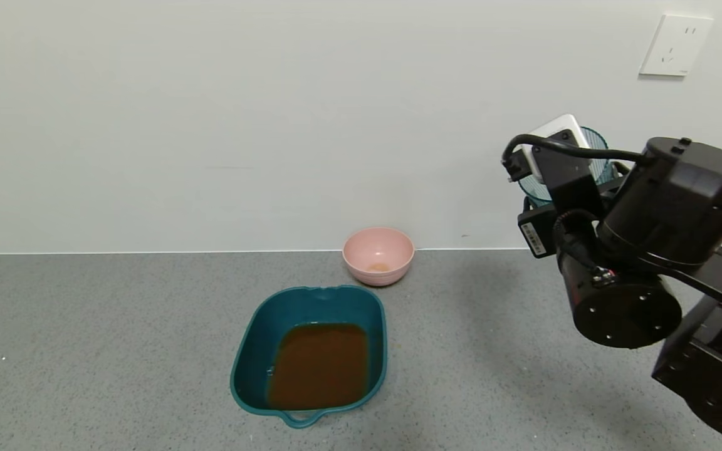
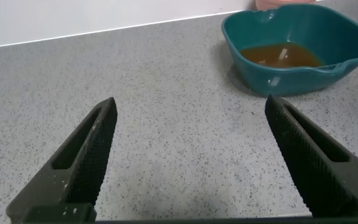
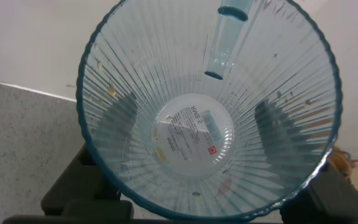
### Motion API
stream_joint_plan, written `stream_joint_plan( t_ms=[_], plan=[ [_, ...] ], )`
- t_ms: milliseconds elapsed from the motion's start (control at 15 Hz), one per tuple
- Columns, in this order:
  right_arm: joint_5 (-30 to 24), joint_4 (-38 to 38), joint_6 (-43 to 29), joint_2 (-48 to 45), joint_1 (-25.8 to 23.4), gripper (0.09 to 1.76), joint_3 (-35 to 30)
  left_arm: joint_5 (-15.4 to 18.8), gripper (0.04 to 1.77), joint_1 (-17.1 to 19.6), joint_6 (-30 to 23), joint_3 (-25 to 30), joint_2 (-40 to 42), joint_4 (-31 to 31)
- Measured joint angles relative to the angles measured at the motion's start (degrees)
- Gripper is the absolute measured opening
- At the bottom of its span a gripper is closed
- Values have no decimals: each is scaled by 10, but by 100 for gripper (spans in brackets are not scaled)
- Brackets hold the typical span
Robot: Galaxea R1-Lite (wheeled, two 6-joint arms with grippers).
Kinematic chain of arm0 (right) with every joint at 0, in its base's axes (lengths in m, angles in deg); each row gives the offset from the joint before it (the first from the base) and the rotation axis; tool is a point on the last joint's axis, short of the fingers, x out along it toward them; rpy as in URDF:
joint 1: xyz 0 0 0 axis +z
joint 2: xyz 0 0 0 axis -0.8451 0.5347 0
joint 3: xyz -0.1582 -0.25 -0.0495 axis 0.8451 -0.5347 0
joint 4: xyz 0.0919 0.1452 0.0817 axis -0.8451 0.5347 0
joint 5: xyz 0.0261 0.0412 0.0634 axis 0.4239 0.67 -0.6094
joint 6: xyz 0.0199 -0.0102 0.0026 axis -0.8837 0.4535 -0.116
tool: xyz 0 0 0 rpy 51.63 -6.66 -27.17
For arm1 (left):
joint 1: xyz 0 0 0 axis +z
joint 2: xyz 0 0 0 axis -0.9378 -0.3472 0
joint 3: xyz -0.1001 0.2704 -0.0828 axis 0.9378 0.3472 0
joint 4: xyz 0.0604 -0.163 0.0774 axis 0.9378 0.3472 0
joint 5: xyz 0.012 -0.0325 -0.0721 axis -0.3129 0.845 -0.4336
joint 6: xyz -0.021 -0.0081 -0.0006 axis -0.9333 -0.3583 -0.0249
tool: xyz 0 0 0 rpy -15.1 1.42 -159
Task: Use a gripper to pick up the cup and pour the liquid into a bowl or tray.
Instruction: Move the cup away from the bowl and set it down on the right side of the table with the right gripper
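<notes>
Judging from how things lie, the pour looks finished: the cup [image 3: 210, 118] is empty, showing only its ribbed wall, a label on its base and a few brown specks, while the reddish-brown liquid [image 1: 320, 363] sits pooled in the teal tray [image 1: 254, 338] on the grey counter [image 1: 85, 351]. The right gripper [image 3: 191, 193] is clamped around the cup, its fingers showing as dark shapes through the clear wall on both sides, and holds it raised high at the robot's right, well apart from the tray and in front of the white wall. What seems left is only to set the cup back down and let go. The left gripper [image 2: 188, 155] hangs low over bare counter with its jaws spread wide and nothing between them, the tray ahead of it. A small pink bowl [image 1: 378, 255] stands just behind the tray, by the wall, with a faint brownish trace at its bottom; it stands clear of the raised cup.
</notes>
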Motion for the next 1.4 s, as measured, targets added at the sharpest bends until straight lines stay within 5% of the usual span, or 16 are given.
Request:
stream_joint_plan(
  t_ms=[333,533,867,1400],
  plan=[
    [-33,46,-145,-69,-45,133,-99,0,172,0,0,0,0,0],
    [-118,80,-223,-99,-88,133,-152,0,172,0,0,0,0,0],
    [-273,245,-362,-163,-139,133,-175,0,172,0,0,0,0,0],
    [-496,269,-376,-287,-278,133,-267,0,172,0,0,0,0,0]
  ],
)
